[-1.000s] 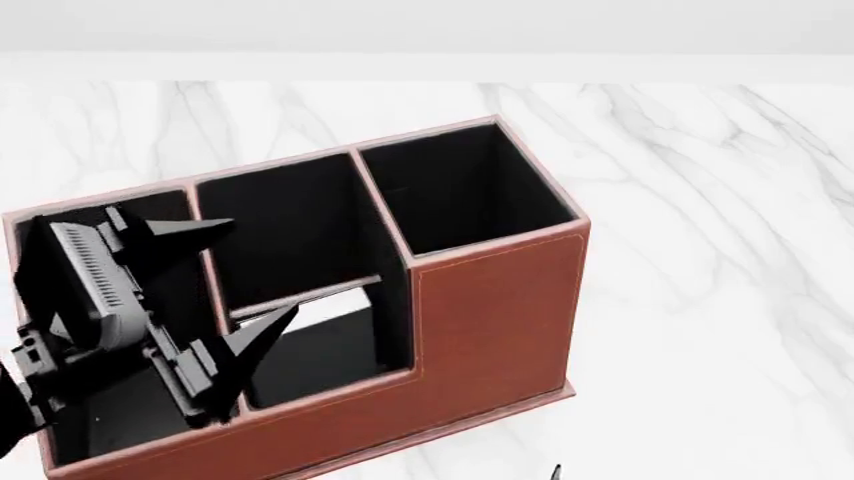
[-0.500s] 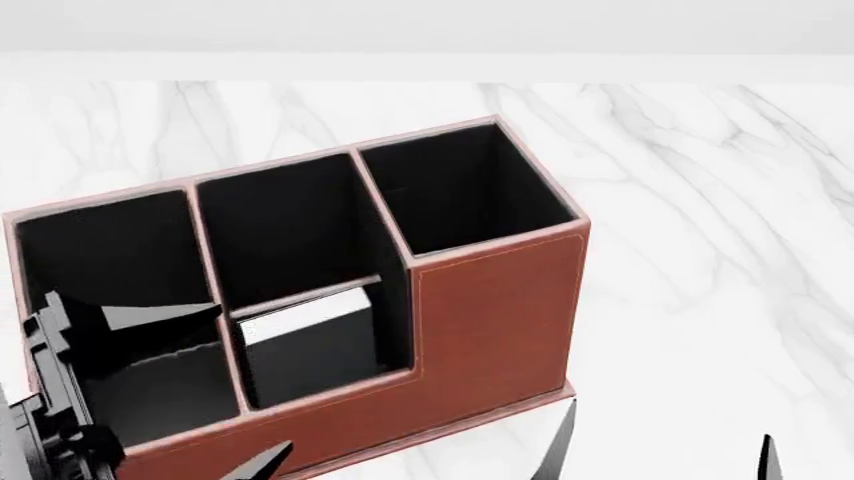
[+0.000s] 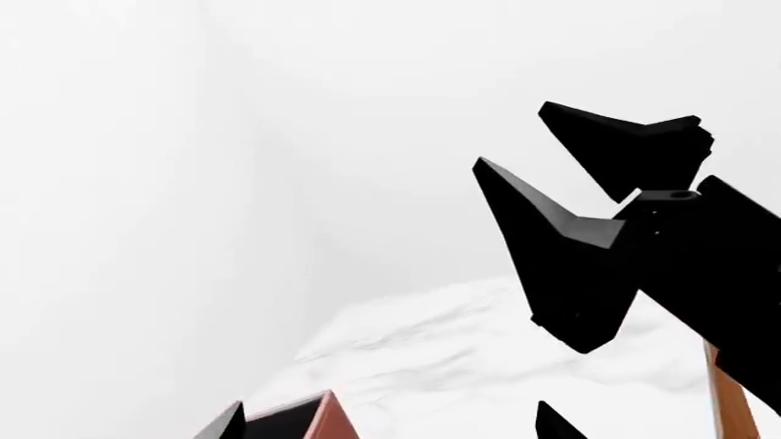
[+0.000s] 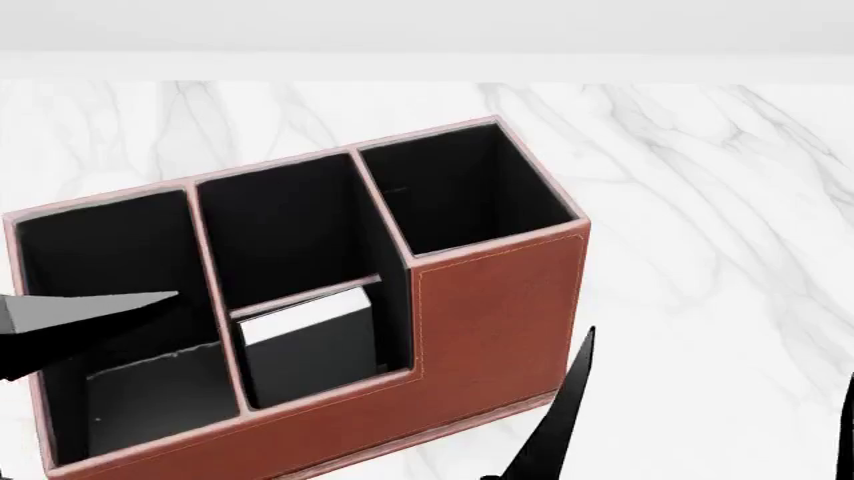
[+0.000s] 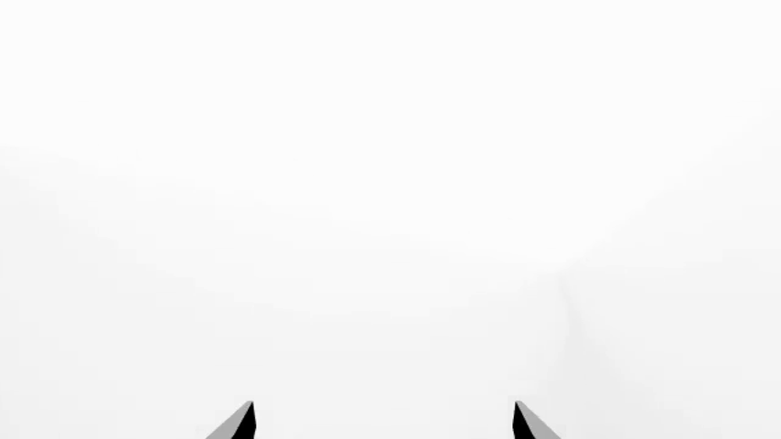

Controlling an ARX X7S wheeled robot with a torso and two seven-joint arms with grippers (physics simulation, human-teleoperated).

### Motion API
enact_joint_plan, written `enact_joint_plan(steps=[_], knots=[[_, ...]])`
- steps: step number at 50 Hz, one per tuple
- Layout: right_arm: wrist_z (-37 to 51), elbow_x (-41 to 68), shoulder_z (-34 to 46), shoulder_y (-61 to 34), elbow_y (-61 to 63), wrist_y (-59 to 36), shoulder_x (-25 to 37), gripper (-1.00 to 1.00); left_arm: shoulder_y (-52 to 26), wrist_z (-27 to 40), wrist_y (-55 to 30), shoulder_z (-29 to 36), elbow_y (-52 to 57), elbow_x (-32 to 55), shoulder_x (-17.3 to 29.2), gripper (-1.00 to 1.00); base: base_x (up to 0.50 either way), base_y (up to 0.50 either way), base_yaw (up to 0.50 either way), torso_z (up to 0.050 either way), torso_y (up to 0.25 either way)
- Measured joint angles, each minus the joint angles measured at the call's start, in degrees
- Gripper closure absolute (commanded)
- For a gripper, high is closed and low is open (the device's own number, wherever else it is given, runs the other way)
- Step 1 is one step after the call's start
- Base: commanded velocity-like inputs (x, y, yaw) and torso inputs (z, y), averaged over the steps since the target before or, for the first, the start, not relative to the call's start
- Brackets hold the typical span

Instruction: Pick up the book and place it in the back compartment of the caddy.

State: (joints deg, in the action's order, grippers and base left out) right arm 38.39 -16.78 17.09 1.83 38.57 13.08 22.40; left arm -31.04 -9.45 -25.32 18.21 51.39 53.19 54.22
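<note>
The reddish-brown caddy [image 4: 494, 310] stands on the marble table. The black book [image 4: 314, 350], its white page block facing up, stands in the front middle compartment [image 4: 390, 335] between the thin crossbar and the low wall. Of my left gripper only one finger [image 4: 87, 315] shows in the head view, over the caddy's left end cell. In the left wrist view my left gripper [image 3: 388, 412] is open and empty, above a caddy corner [image 3: 320, 422]. My right gripper [image 4: 707, 420] is open and empty, to the right of the caddy. The right wrist view shows the right gripper [image 5: 382, 407] against plain white.
The white marble table [image 4: 694, 200] spreads around the caddy, with a white wall behind. The caddy's far middle cell [image 4: 287, 230], right end cell [image 4: 461, 190] and left end cell [image 4: 120, 250] hold nothing. My right gripper's black fingers [image 3: 573, 256] show in the left wrist view.
My left gripper has drawn back from over the caddy toward the near left, leaving the book in its cell. My right gripper's fingers have risen into the head view at the lower right.
</note>
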Motion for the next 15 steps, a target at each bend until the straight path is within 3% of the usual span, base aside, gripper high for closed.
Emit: enact_joint_plan(steps=[15], knots=[[-4.61, -0.38, -0.63, -5.11, 9.07, -9.58, -1.28, -1.0, -14.04, 7.05, -9.13, 0.49, 5.23, 9.62, 1.17, -1.0, 0.0, 0.0, 0.0, 0.0, 0.0]])
